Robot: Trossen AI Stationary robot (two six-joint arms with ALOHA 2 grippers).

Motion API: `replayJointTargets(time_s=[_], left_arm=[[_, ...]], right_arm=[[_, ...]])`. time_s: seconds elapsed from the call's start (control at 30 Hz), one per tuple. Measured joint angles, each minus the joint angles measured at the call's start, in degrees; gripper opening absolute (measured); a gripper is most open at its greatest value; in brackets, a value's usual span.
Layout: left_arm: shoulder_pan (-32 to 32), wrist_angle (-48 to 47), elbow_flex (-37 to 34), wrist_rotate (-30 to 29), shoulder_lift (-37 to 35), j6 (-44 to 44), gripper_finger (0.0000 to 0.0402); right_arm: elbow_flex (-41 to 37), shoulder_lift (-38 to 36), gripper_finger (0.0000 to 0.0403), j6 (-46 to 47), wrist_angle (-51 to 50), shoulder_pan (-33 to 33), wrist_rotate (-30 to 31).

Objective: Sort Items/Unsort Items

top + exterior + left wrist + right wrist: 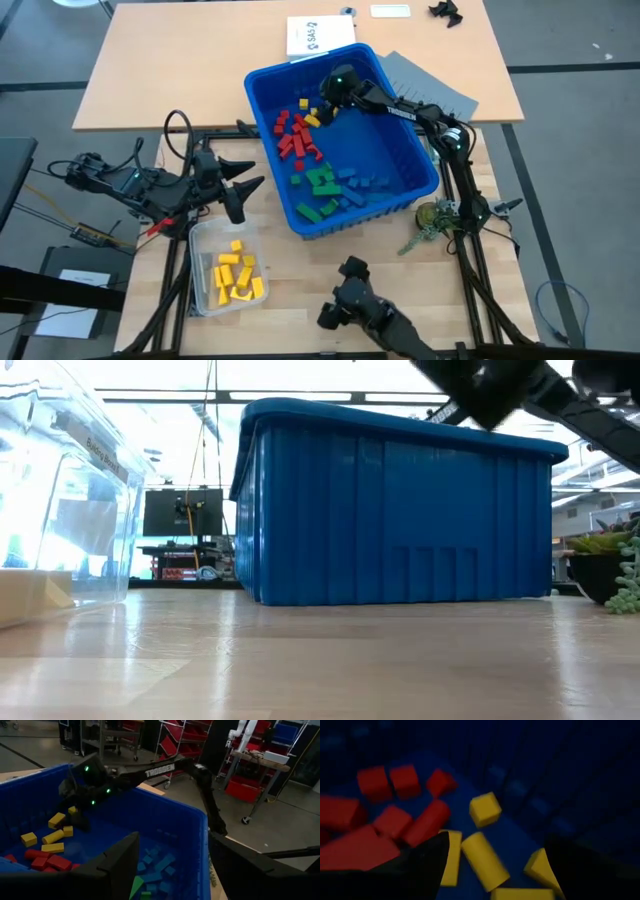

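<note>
Right hand: our right hand [322, 108] hangs inside the blue bin [400, 165], fingers spread wide over the yellow blocks [485, 808], holding nothing.
Left hand: our left hand [243, 190] waits just outside the bin's left wall, above the clear tub [203, 238], fingers apart and empty.
Blocks in bin: we see red blocks [292, 140] beside the yellow ones near the far corner, green blocks [321, 183] and blue blocks [365, 185] nearer the front wall.
Tub: we see more yellow blocks [238, 277] lying in it, on the table [300, 290].
</note>
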Motion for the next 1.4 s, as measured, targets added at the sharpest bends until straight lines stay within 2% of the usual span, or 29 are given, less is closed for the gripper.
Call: replayJointTargets(time_s=[0.2,0.33,0.47,0.67,0.9,1.0,1.17,1.27,1.4], left_arm=[[0.0,0.0,0.0,0.0,0.0,0.0,0.0248],[0.0,0.1,0.0,0.0,0.0,0.0,0.0248],[0.0,0.1,0.0,0.0,0.0,0.0,0.0248],[0.0,0.1,0.0,0.0,0.0,0.0,0.0248],[0.0,0.0,0.0,0.0,0.0,0.0,0.0248],[0.0,0.1,0.0,0.0,0.0,0.0,0.0248],[0.0,0.1,0.0,0.0,0.0,0.0,0.0248],[0.0,0.1,0.0,0.0,0.0,0.0,0.0248],[0.0,0.1,0.0,0.0,0.0,0.0,0.0248]], right_arm=[[0.0,3.1,0.0323,-8.1,1.6,-2.6,-8.4],[0.1,4.0,0.0319,-17.3,3.4,-2.9,-9.7],[0.0,5.7,0.0311,-21.7,3.4,-3.3,-11.2],[0.9,9.8,0.0297,-24.1,0.3,-4.3,-10.7],[7.2,12.4,0.0293,-24.1,-7.7,-5.1,-12.4],[7.2,12.4,0.0293,-27.3,-7.3,-4.7,-12.5],[7.8,13.1,0.0292,-27.7,-7.2,-4.0,-12.2],[7.8,13.1,0.0267,-26.2,-7.6,-4.0,-12.5],[7.7,13.2,0.0185,-26.1,-8.1,-3.9,-12.6]])
